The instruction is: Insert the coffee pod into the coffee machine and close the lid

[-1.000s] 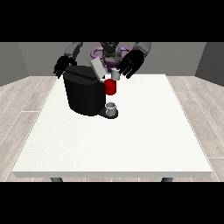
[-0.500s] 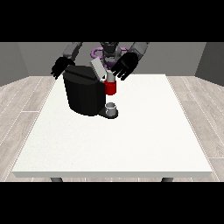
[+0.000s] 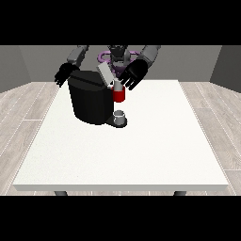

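Coffee machine [image 3: 92, 101], the black bulk toward the back left of the white desk [image 3: 141, 150], is the largest thing here. Its grey lid [image 3: 105, 74] is tilted up, so it is not closed. At the machine's front a red part [image 3: 119, 96] shows, with a small grey cup [image 3: 120, 115] standing on the base beneath it. That red part is the holder for the coffee pod, not the pod itself, and the pod is not yet fully in.

The robot hand at the view's right [image 3: 132, 76] hangs just beside the raised lid, above the red part, its fingers holding the light grey coffee pod, which is going into the red part. The robot hand at the view's left [image 3: 62, 75] hovers behind the machine's far corner, fingers loosely open and empty.

As I judge it, the pod is still being lowered into the red part, and closing the lid comes after that.

Compared with a second ago, the hand at the view's right has moved in closer to the lid and dropped a little; the machine, cup and other hand look unchanged.
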{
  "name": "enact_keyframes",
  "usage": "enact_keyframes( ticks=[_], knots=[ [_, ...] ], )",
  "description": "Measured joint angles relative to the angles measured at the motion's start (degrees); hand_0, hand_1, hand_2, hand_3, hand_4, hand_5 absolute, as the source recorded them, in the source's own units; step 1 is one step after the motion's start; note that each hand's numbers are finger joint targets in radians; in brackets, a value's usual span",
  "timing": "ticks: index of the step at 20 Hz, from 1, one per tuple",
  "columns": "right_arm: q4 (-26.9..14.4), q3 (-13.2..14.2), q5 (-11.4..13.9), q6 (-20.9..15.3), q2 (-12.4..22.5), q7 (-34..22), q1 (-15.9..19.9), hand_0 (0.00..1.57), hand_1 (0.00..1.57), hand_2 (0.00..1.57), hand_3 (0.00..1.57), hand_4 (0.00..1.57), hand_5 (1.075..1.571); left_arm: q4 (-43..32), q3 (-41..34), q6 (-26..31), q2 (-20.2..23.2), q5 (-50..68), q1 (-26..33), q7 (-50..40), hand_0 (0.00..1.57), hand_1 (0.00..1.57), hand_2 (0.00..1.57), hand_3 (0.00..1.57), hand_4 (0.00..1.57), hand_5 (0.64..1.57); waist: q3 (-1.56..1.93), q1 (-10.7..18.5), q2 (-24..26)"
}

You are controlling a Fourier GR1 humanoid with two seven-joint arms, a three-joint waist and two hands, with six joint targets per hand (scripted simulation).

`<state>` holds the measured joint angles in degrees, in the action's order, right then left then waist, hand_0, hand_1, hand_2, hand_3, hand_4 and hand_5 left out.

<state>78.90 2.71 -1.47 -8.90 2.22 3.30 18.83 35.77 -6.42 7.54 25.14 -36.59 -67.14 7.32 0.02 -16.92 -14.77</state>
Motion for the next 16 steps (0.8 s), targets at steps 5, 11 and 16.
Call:
enact_keyframes(
  ticks=[5,11,16],
  knots=[
    [0.5,0.1,-0.2,0.3,0.2,-0.3,-1.0,0.00,0.00,0.00,0.00,0.48,1.571,-0.6,0.0,0.2,-0.5,-0.3,0.9,-0.1,1.18,1.18,1.25,1.19,0.49,1.571,0.00,0.2,0.9],
    [0.6,0.3,-0.4,0.1,-0.1,0.5,-1.1,0.00,0.00,0.00,0.00,0.45,1.571,-0.8,0.0,0.6,-0.4,-0.7,0.7,-0.1,1.23,1.23,1.27,1.18,0.48,1.571,0.03,0.5,0.5],
    [-0.1,0.9,-0.7,0.1,0.2,1.4,-0.5,0.00,0.00,0.00,0.00,0.44,1.571,-0.6,-0.5,1.0,-0.3,-0.7,0.0,-0.4,1.21,1.21,1.24,1.12,0.46,1.571,0.06,0.5,-0.6]
  ],
)
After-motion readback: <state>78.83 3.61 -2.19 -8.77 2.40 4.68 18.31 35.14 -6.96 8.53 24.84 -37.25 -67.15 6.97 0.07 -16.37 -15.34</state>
